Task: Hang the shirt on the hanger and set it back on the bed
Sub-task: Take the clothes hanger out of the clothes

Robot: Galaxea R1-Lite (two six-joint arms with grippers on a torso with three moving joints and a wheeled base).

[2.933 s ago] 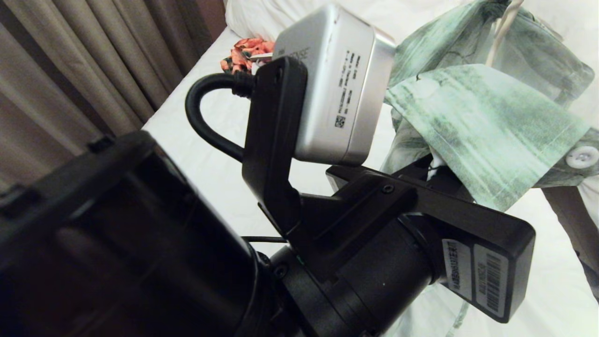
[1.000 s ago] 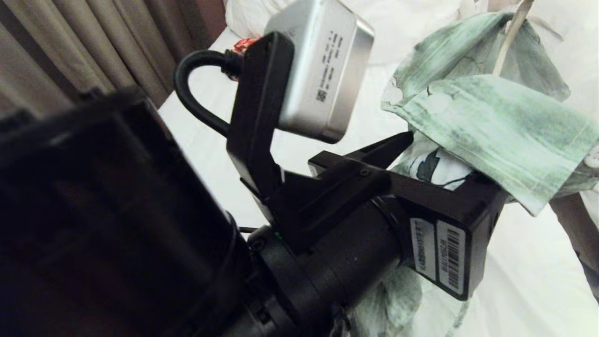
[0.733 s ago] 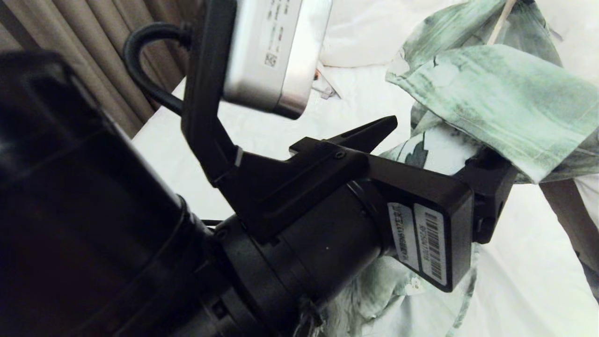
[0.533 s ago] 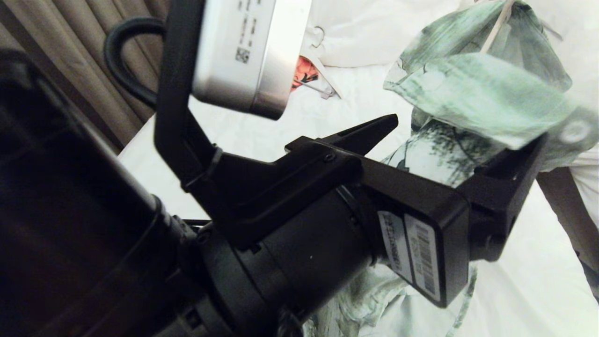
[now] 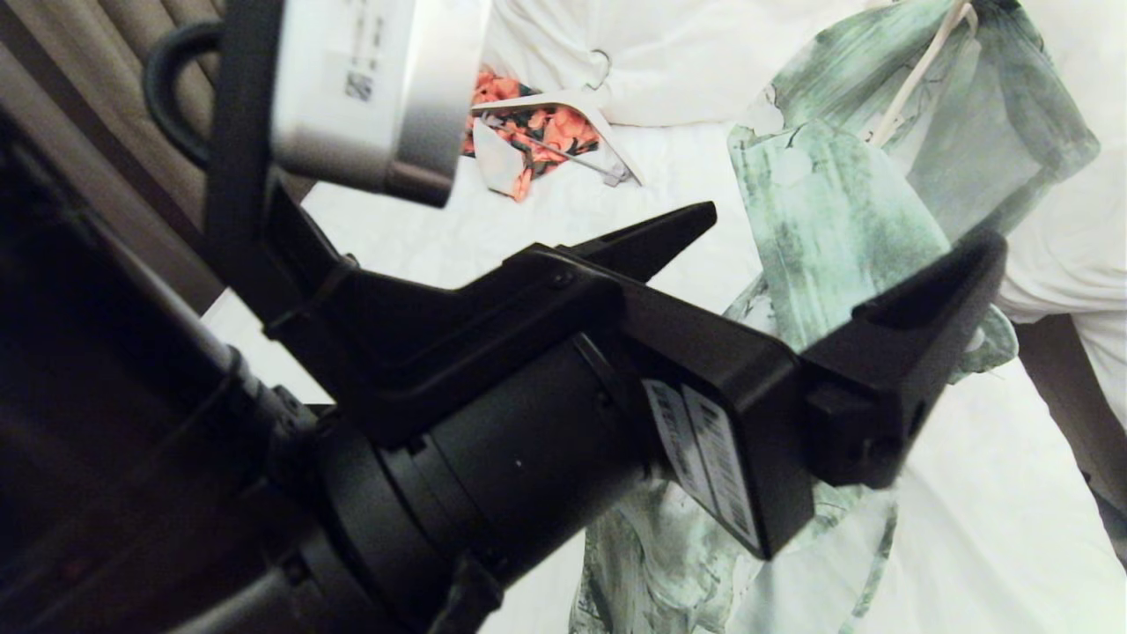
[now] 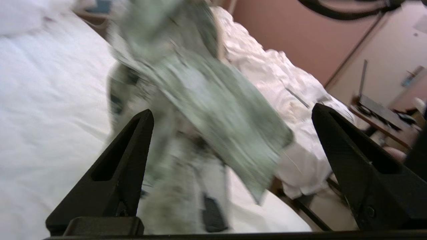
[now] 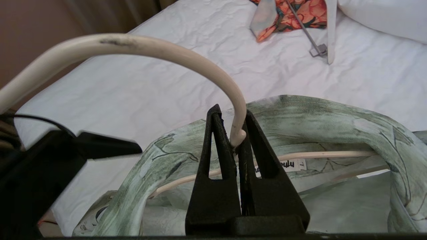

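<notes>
The green floral shirt point(image 5: 845, 229) is carried on the cream wire hanger point(image 7: 173, 50), which is gripped at the base of its hook by the clenched right tool point(image 7: 233, 133) above the bed point(image 5: 563, 220). The left tool point(image 6: 230, 140) is seen released, fingers wide apart, with a loose shirt flap hanging between them, ungrasped. The hanging step seems nearly done; next, the hanger should be lowered gently onto the sheet and let go

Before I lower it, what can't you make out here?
- Head view: the open left gripper hides much of the green-and-white printed shirt.
- Left wrist view: shirt blurred.
- Right wrist view: the collar covers the ends of the cream wire hanger that the right gripper grips.
</notes>
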